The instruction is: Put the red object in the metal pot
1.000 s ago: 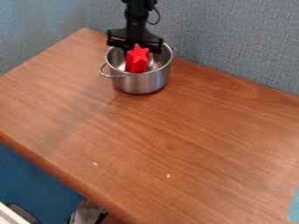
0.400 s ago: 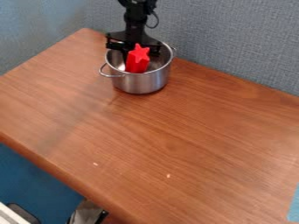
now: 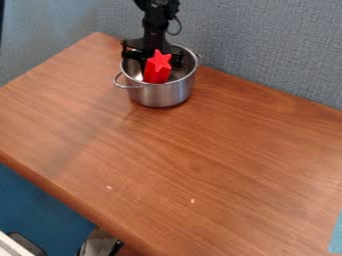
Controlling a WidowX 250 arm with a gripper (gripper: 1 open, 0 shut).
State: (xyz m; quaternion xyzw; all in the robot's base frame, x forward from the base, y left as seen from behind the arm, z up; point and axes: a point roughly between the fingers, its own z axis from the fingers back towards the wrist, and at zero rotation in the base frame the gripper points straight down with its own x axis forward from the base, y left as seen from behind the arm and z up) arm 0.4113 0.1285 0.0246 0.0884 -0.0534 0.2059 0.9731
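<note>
My gripper had moved slightly since the earlier frame, as far as I could see. My gripper hung over the metal pot at the table's far corner, jaws not gripping the red object, which stood inside the pot's mouth.

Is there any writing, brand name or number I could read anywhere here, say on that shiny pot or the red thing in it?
None: no readable text, label, number or sign shows on the metal pot, the red object, the end effector or the wooden table.
</note>
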